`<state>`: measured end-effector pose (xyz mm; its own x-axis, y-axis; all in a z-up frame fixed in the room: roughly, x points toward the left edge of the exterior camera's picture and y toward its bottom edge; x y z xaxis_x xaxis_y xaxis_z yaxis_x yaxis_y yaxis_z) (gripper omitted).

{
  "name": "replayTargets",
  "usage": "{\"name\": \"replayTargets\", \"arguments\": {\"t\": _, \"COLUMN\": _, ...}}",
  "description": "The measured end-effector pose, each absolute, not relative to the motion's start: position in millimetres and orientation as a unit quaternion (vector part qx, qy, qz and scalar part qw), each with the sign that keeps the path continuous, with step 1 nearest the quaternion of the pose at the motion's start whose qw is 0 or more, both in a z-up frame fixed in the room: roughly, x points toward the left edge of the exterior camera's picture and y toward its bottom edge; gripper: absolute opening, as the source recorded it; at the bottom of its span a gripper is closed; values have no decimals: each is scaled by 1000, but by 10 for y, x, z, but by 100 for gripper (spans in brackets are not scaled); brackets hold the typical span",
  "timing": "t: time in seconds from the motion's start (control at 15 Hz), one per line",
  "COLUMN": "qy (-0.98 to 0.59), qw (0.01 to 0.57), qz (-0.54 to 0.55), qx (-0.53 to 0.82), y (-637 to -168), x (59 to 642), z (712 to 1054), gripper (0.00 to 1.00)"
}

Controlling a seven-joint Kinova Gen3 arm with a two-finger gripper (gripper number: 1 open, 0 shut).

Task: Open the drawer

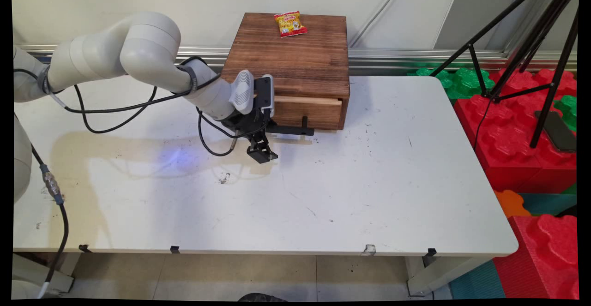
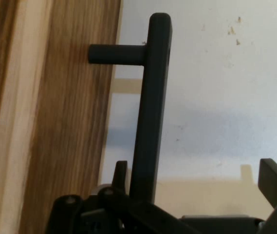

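From above the near side, the arm reaches in from the left across the white table [image 1: 369,195] to the front of a dark wooden box [image 1: 295,61] standing at the far edge against the wall. The box's drawer [image 1: 308,111], lighter wood, sits slightly pulled out, with a black bar handle [image 1: 295,130] running along its front. The gripper [image 1: 270,140] is at the left end of that handle, fingers spread, one finger [image 1: 262,153] hanging on the near side above the tabletop. A red and yellow snack packet [image 1: 290,23] lies on the box's top, near its far edge. Right of the table stand red and green foam blocks [image 1: 517,126] and a black tripod [image 1: 526,57].

Looking along the hand, the handle [image 2: 150,112] runs up the picture beside the drawer front [image 2: 65,122], joined to it by a short post. The gripper [image 2: 196,190] is released: one finger [image 2: 120,175] sits between handle and drawer, the other finger [image 2: 274,180] is well apart, so the bar lies between them ungripped.
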<state>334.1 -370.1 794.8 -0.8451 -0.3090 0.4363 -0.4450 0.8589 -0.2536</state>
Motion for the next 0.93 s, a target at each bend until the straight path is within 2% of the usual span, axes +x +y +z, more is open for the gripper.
{"name": "replayTargets", "arguments": {"t": 0.93, "qy": -934, "qw": 219, "qz": 163, "qx": 231, "y": -3417, "x": 3351, "z": 8012, "gripper": 100}}
